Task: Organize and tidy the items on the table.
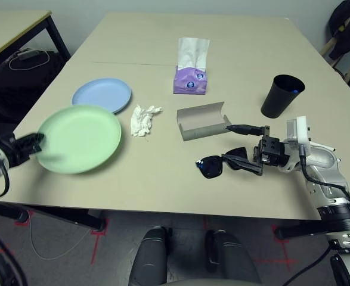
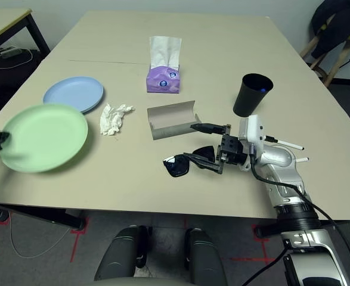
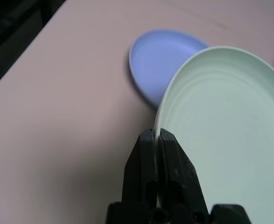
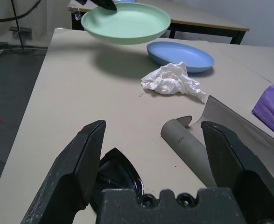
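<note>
"Gripping what, on our left?"

"We hold the pale green round plate by its rim in our left gripper, above the beige rectangular table."

"And our right gripper?"

"We have its fingers spread wide, the glossy black sunglasses close by one finger, the grey oblong glasses case near the other."

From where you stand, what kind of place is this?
Probably a robot practice room or lab: there's a big bare-topped table, red tape marks on the grey floor, and a silver robot arm.
</note>
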You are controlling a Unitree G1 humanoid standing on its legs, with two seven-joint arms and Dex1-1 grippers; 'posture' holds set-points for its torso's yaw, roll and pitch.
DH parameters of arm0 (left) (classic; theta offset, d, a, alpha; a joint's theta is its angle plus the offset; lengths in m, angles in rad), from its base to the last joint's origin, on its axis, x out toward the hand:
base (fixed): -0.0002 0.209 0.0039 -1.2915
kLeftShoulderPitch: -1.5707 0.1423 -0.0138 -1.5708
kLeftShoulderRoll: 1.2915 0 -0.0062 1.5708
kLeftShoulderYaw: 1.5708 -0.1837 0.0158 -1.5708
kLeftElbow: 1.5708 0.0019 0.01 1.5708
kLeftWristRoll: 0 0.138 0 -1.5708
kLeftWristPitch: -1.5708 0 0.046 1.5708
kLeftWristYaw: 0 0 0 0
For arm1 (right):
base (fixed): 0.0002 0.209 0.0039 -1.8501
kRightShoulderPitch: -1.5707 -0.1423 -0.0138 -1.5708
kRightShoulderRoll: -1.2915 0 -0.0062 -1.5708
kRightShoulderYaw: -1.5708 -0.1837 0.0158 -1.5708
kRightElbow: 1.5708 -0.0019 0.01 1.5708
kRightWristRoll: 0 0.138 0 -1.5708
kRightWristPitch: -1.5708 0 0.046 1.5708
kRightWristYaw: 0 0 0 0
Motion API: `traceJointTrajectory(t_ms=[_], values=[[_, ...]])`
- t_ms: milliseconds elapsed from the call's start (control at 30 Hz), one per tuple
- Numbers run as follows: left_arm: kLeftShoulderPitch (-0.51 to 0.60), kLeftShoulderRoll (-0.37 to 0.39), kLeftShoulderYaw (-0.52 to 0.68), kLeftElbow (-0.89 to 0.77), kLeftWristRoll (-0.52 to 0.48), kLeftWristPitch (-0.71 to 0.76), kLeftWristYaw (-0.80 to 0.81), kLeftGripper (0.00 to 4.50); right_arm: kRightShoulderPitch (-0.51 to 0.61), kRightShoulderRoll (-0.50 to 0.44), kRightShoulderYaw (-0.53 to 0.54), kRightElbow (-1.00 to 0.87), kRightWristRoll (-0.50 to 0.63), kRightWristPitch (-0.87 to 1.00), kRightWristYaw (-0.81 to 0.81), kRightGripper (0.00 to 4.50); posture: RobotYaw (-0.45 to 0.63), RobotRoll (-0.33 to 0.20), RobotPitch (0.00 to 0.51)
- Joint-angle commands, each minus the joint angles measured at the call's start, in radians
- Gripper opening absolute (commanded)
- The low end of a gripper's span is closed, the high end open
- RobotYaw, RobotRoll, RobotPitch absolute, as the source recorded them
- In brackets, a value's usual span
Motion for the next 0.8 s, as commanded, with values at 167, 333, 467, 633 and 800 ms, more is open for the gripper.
traceJointTrajectory(t_ms=[167,333,467,633,800], values=[[-0.221,-0.081,-0.032,0.275,0.086,-0.206,0.187,0.03,0.007,-0.001,0.005,-0.026,0.000,0.008,-0.014,4.50,0.09,0.000,0.121],[-0.354,-0.139,-0.048,0.465,0.122,-0.392,0.294,0.03,-0.005,-0.001,-0.003,-0.008,-0.002,0.005,-0.029,4.50,0.10,0.000,0.122],[-0.421,-0.187,-0.084,0.617,0.162,-0.564,0.357,0.03,-0.021,0.006,-0.017,0.012,0.004,0.014,-0.056,4.50,0.10,0.000,0.122],[-0.506,-0.239,-0.106,0.800,0.181,-0.720,0.405,0.03,-0.038,0.027,-0.036,0.011,0.020,0.054,-0.122,4.50,0.10,0.000,0.121],[-0.544,-0.252,-0.116,0.902,0.191,-0.794,0.439,0.03,-0.031,0.040,-0.028,-0.016,0.012,0.106,-0.191,4.50,0.09,0.000,0.114]])
